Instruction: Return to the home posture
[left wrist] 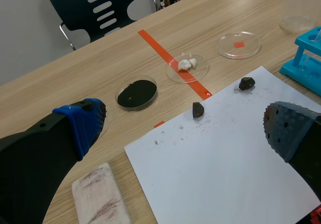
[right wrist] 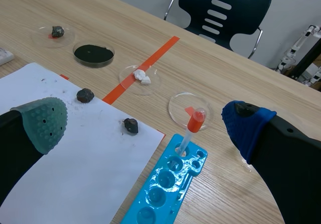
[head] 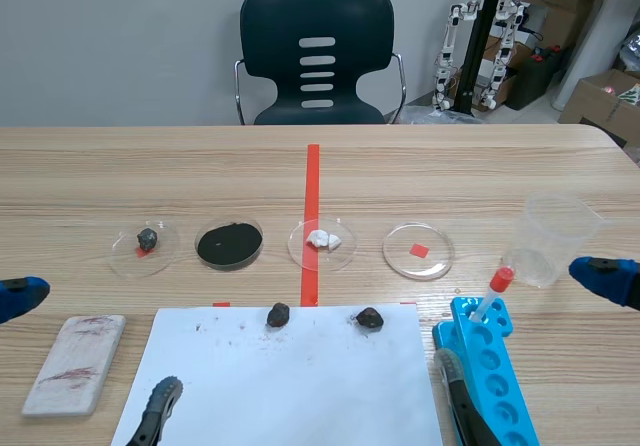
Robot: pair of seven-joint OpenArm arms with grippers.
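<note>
- The table (head: 100, 166) carries everything. We judge both arms close to rest: in the scene view only the fingertips show, at the sides and the bottom edge, well away from the middle.
- The white sheet (head: 300, 376) lies nearest us, between the arms. Any closing motion should go up and back, never across it.
- Our left gripper (left wrist: 184, 127) hangs with its fingers spread wide and nothing between them, over the sheet's near corner.
- Our right gripper (right wrist: 145, 121) is likewise spread and empty, so we have nothing to set down first.
- The blue rack (right wrist: 165, 189) lies under and just ahead of the right gripper, and we would lift that arm clear before drawing it in.
- The pale scratched block (head: 75, 361) sits beside the left gripper, so that arm should rise straight and not sweep sideways.
- The clear beaker (head: 555, 241) stands near the right pad tip. It looks light and easy to tip, so we would retreat away from it.
- The red-capped tube (right wrist: 193, 126) leans in the rack and is, we think, the likeliest thing to get knocked.
- The dishes run in a row across the table, among them black powder (head: 229, 246) and white lumps (head: 322, 238), well ahead of both grippers.
- Two dark stones (head: 278, 314) (head: 368, 317) rest on the sheet's far edge, apart from either arm.
</note>
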